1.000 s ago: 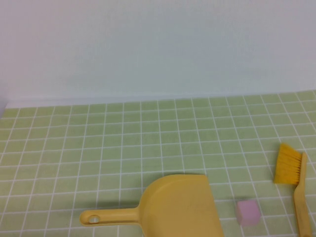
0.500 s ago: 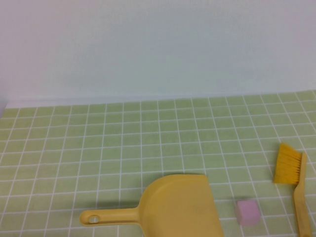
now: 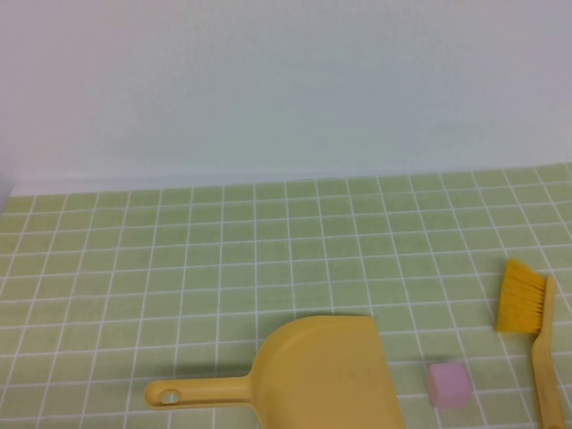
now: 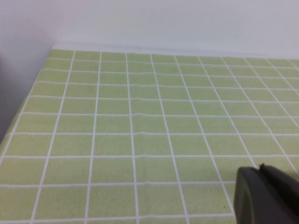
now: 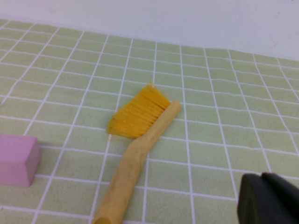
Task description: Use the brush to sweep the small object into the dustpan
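Observation:
A yellow dustpan (image 3: pixel 326 371) lies at the front centre of the green tiled cloth, with its handle pointing left. A small pink cube (image 3: pixel 448 384) sits just right of the pan. A yellow brush (image 3: pixel 529 322) with a wooden handle lies right of the cube, bristles pointing left. The right wrist view shows the brush (image 5: pixel 138 135) and the cube (image 5: pixel 16 159). My right gripper (image 5: pixel 261 175) is shut and empty, hovering near the brush handle without touching it. My left gripper (image 4: pixel 260 168) is shut and empty over bare cloth. Neither gripper shows in the high view.
The green tiled cloth (image 3: pixel 223 259) runs back to a white wall. Its left edge (image 4: pixel 28 100) shows in the left wrist view. The dustpan's lower part and the end of the brush handle are cut off by the front of the high view.

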{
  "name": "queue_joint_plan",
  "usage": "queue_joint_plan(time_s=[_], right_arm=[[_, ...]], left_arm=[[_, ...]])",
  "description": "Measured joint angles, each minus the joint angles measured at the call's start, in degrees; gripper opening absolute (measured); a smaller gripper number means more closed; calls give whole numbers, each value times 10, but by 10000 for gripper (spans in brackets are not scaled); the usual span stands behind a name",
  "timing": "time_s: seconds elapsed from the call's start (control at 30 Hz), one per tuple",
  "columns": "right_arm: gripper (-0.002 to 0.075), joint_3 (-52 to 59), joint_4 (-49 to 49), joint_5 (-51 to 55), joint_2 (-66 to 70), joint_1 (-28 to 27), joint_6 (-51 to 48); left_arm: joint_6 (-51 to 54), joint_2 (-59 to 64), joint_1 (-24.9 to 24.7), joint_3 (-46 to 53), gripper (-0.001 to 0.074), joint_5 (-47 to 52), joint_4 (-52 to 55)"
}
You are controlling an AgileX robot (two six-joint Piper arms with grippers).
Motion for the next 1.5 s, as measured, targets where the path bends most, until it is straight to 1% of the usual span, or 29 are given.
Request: queue_joint_plan(time_s=[0.2, 0.4, 0.47, 0.57, 0.77, 0.87, 0.97, 1.17, 1.3, 1.37, 1.4, 1.5], right_arm=[[-2, 0, 0, 0, 0, 0, 0], [-2, 0, 0, 0, 0, 0, 0], [-2, 0, 0, -13, 0, 0, 0], [-2, 0, 0, -68, 0, 0, 0], [-2, 0, 0, -273, 0, 0, 0], [-2, 0, 0, -363, 0, 0, 0], [-2, 0, 0, -429, 0, 0, 0], [-2, 0, 2, -498, 0, 0, 0], [-2, 0, 3, -509, 0, 0, 8], [-2, -1, 3, -500, 0, 0, 38], [-2, -6, 0, -472, 0, 0, 45], [-2, -58, -44, -360, 0, 0, 48]], left_arm=[[0, 0, 0, 0, 0, -7, 2], [0, 0, 0, 0, 0, -58, 5], [0, 0, 0, 0, 0, -88, 5], [0, 0, 0, 0, 0, -158, 5], [4, 0, 0, 0, 0, -300, 7], [27, 0, 1, 0, 0, -374, 11], [27, 0, 1, 0, 0, -410, 11], [27, 0, 1, 0, 0, -428, 11], [16, 0, 1, -1, 0, -441, 9], [-25, 0, 1, -12, 0, -439, 13], [-31, 0, 1, -21, 0, -422, 13], [-14, 0, 1, -72, 0, -318, 24]])
